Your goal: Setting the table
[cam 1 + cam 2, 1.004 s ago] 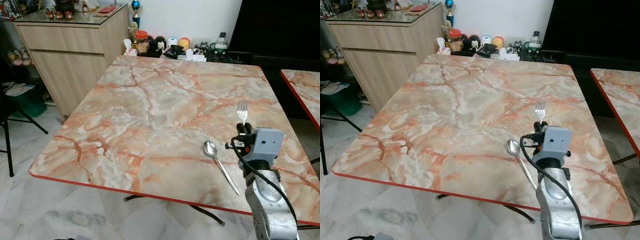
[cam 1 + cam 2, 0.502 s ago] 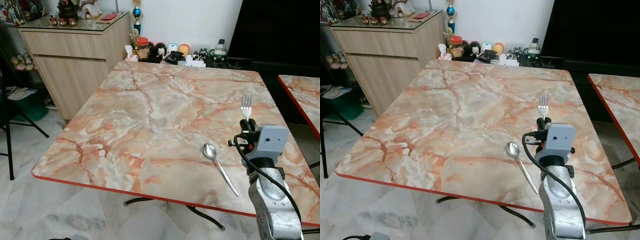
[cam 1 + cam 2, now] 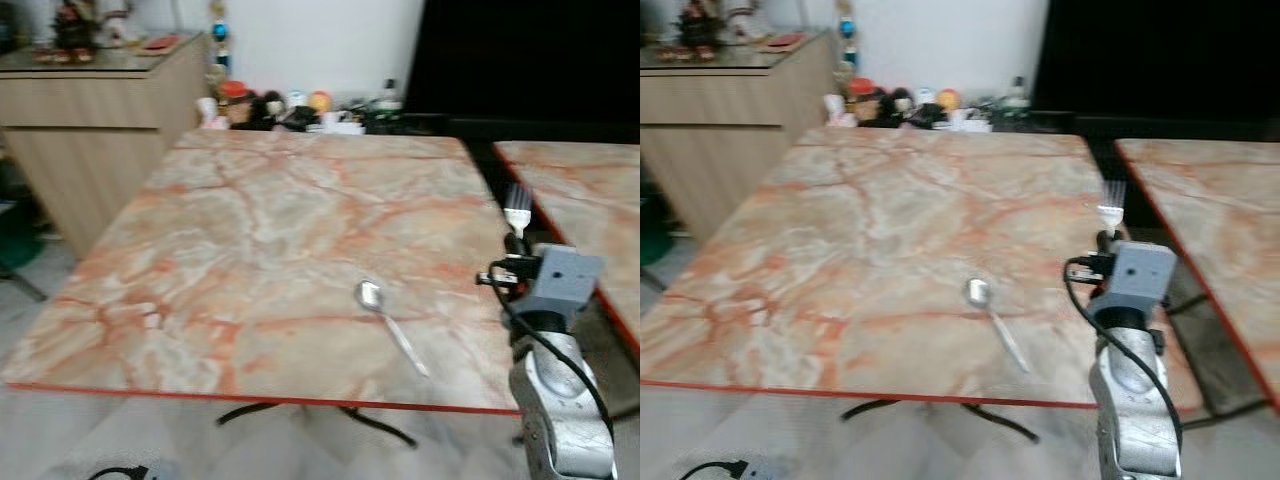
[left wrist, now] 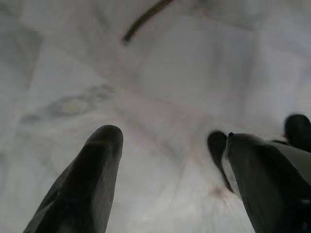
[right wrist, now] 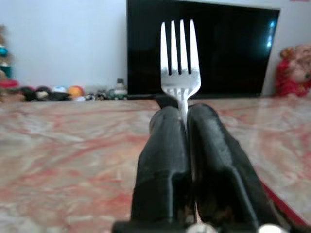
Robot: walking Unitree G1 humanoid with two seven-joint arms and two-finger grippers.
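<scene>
Right claw (image 5: 182,131) clamps a fork (image 5: 180,63) upright past the marble surface's (image 3: 270,220) right edge (tines up); a spoon (image 3: 385,322) lies nearby; left claw (image 4: 170,165) hangs spread above floor tiles (image 4: 160,73).

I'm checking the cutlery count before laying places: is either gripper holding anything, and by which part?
The right gripper holds a silver metal fork by its handle, just below the tines. The left gripper is open, holding nothing.
</scene>
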